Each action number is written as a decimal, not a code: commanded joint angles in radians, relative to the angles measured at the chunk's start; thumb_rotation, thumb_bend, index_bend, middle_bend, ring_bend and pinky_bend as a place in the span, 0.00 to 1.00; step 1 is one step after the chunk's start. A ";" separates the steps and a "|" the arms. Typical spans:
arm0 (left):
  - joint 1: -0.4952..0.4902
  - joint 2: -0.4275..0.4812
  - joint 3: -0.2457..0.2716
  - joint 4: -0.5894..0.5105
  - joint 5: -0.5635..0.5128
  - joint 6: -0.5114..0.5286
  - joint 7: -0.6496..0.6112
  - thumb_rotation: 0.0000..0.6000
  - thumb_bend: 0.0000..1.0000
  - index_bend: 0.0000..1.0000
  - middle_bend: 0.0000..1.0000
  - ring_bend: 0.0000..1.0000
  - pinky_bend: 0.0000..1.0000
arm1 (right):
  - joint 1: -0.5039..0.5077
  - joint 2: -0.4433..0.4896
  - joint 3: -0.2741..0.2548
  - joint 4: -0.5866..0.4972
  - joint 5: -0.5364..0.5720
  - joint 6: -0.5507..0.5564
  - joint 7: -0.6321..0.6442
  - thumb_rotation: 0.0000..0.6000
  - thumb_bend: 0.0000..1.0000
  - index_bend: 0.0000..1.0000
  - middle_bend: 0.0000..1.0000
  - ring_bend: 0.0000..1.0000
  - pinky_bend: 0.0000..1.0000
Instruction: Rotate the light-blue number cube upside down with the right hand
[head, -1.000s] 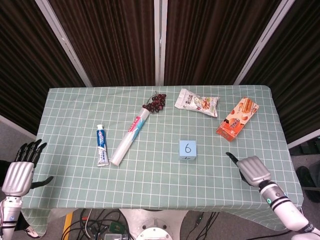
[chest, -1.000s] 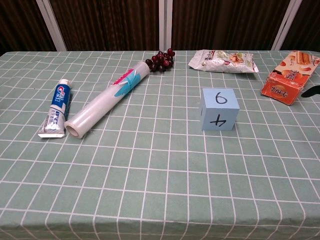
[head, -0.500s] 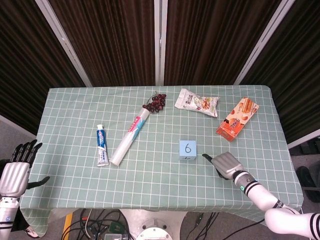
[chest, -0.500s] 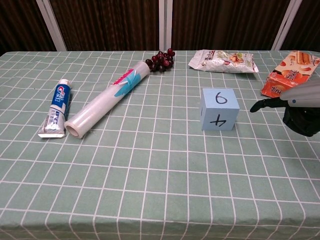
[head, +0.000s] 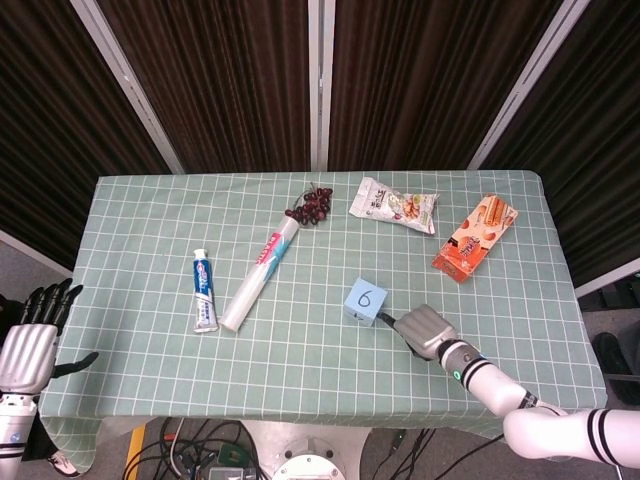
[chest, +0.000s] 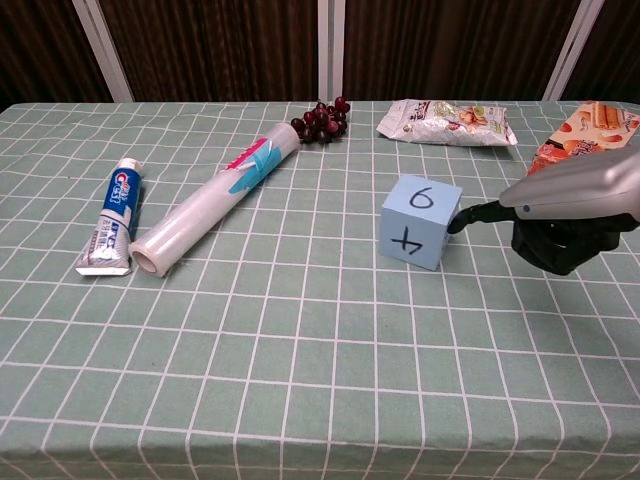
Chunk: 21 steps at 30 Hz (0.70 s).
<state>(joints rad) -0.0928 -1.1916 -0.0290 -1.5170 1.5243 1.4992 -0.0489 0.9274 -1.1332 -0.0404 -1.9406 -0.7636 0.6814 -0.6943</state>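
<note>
The light-blue number cube (head: 365, 300) (chest: 420, 222) stands on the green checked tablecloth, right of centre. It is turned a little, with a 6 on top and a 4 on the front. My right hand (head: 425, 330) (chest: 570, 215) lies just to its right, low over the table. The thumb tip touches the cube's right face, and the other fingers hang below the palm, holding nothing. My left hand (head: 30, 345) hangs off the table's near-left corner with its fingers spread and empty; the chest view does not show it.
A toothpaste tube (head: 204, 290) (chest: 115, 215) and a roll of clear film (head: 260, 280) (chest: 215, 205) lie on the left. Dark grapes (head: 312, 205) and a snack bag (head: 395, 205) lie at the back. An orange biscuit box (head: 475, 237) (chest: 580, 135) sits behind my right hand.
My right hand has moved left across the table from the near-right edge until its thumb met the cube. The cube has shifted left and turned. The left hand has barely moved.
</note>
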 joint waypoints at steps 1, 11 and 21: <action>0.002 0.001 -0.001 0.000 -0.002 0.002 -0.002 1.00 0.00 0.07 0.00 0.00 0.00 | 0.045 -0.020 -0.004 -0.014 0.034 0.006 -0.015 1.00 1.00 0.00 0.92 0.82 0.72; 0.012 0.008 -0.002 0.010 -0.008 0.013 -0.020 1.00 0.00 0.07 0.00 0.00 0.00 | 0.227 -0.094 -0.014 0.003 0.209 0.001 -0.061 1.00 1.00 0.00 0.92 0.82 0.72; 0.022 0.013 -0.003 0.022 -0.011 0.022 -0.043 1.00 0.00 0.07 0.00 0.00 0.00 | 0.449 -0.151 -0.040 0.027 0.441 0.012 -0.117 1.00 1.00 0.00 0.92 0.82 0.72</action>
<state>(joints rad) -0.0715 -1.1784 -0.0320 -1.4958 1.5131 1.5211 -0.0913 1.3223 -1.2631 -0.0653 -1.9299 -0.3890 0.6939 -0.7893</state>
